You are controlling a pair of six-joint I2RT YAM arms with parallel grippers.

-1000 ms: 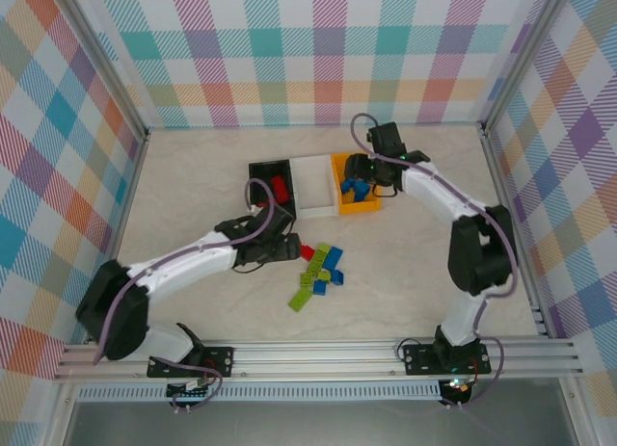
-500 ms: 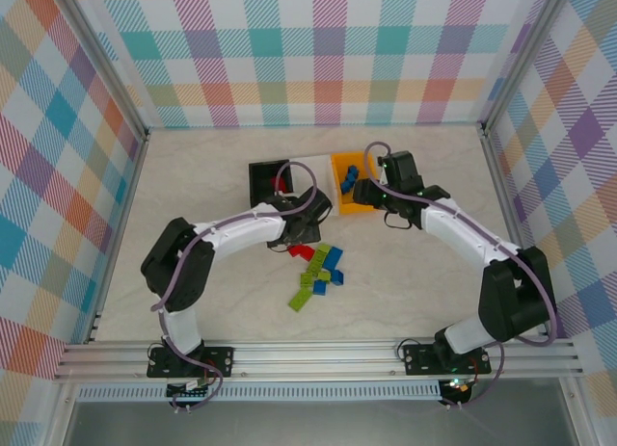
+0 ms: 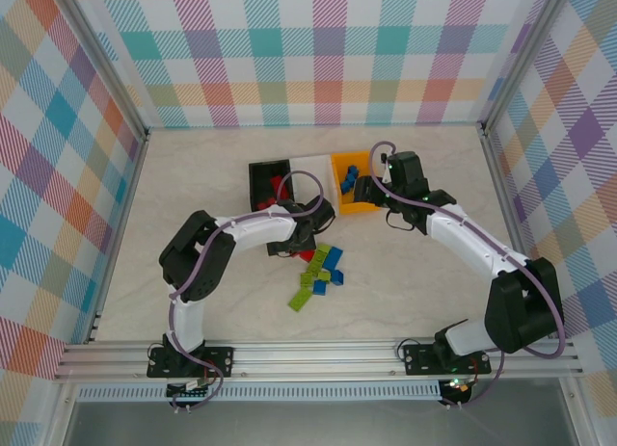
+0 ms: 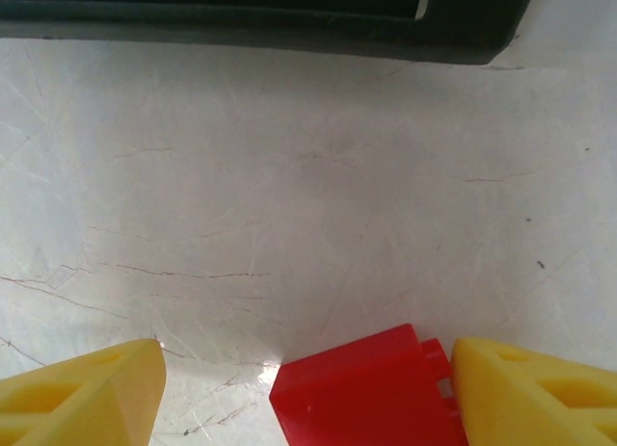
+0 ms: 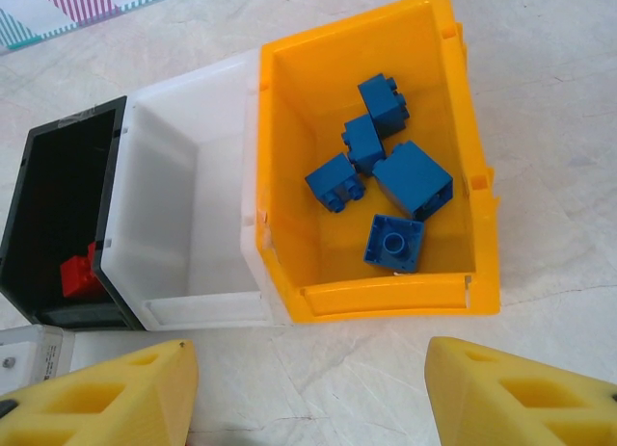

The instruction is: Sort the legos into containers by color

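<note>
Pale table carries three bins, loose legos.

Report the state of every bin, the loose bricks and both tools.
Black bin: holds red pieces.
White bin: empty.
Orange bin: holds five blue bricks.
Pile: green and blue, unsorted.
Left tool: open, straddling red brick.
Red brick: unsorted, not gripped.
Right tool: open, holding nothing.
</note>
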